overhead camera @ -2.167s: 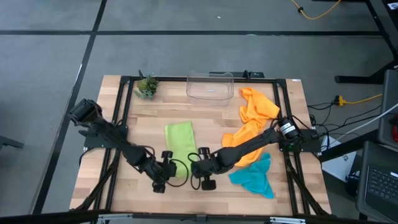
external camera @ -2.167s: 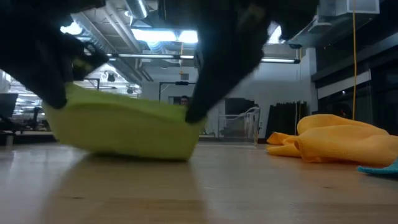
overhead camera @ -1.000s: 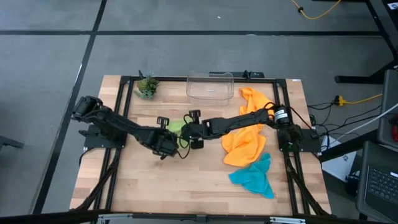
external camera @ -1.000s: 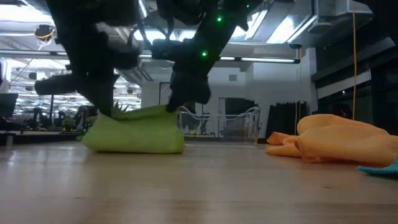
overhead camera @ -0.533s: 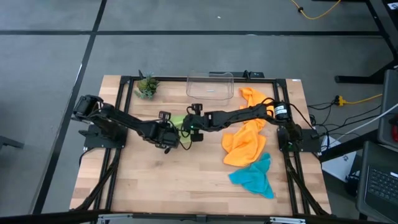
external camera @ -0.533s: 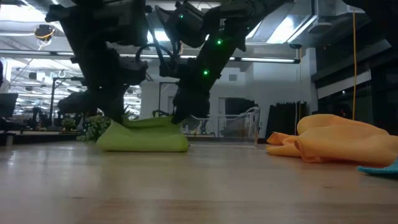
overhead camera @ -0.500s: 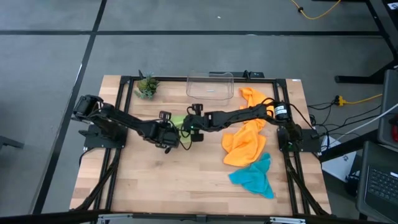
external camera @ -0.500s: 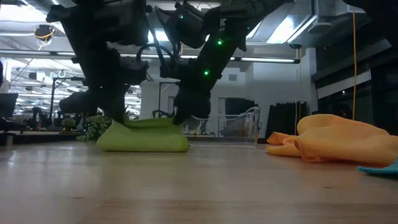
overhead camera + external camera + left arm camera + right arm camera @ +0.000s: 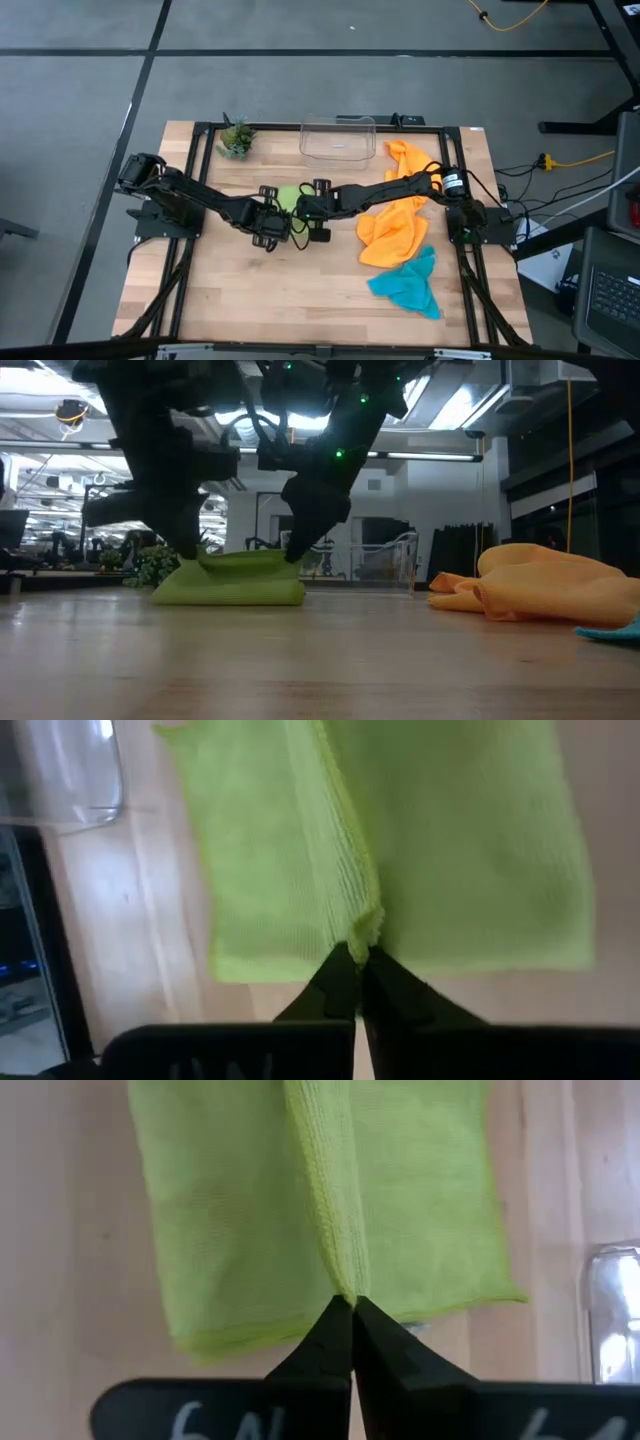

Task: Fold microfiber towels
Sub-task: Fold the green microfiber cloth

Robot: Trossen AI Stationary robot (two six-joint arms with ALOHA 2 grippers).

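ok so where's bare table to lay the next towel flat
The near strip of table, in front of both grippers and left of the teal towel, is bare. So is the patch between the potted plant and the left arm. The middle is crowded: left gripper and right gripper pinch the lime green towel. Orange and teal towels fill the right.

Left claw (image 9: pixel 358 963) pinches the lime green towel's (image 9: pixel 450 850) ridge.

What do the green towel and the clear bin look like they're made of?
Lime green towel: soft knit microfibre by the look, matte, with fine ribbed loops along the pinched fold. Clear bin: probably rigid transparent plastic, glossy, since the wooden table shows through its walls.
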